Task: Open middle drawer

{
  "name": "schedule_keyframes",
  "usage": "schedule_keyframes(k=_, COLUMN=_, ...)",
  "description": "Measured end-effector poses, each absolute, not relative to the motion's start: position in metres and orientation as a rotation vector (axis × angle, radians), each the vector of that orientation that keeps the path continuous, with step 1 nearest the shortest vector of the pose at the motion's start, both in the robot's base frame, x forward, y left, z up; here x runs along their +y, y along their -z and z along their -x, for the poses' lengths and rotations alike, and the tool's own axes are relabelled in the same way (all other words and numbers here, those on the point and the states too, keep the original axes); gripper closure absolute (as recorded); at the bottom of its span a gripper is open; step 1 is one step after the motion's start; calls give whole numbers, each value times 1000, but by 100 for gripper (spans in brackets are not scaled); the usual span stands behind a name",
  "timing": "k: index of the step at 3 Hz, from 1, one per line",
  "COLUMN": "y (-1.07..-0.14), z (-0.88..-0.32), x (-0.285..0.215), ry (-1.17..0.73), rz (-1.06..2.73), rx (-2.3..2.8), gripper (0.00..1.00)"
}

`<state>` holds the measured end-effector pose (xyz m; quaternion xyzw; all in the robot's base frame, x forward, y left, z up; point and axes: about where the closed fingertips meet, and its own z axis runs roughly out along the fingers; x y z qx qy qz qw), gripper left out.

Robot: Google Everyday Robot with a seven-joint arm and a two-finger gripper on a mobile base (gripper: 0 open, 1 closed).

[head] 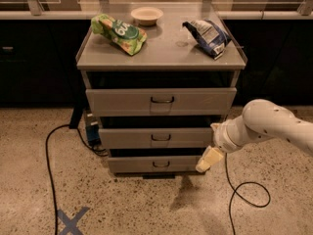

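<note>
Hanging just below the rt end of the middle drawer [128, 138], the gripper [209, 159] seems apart from it; grip state: open.

The middle drawer [129, 138] shows a wide, shallow grey front, level, with a small dark loop handle [161, 137] at its centre. It looks pushed in. The gripper [207, 159] hangs just below its right end.
</note>
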<state>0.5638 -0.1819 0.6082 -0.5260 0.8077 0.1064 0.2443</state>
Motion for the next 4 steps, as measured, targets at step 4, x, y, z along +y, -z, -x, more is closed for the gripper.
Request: schedule_keyframes(k=4, y=-525, z=-656, x=-163, ry=-484, rz=1319, rx=2146, gripper=0)
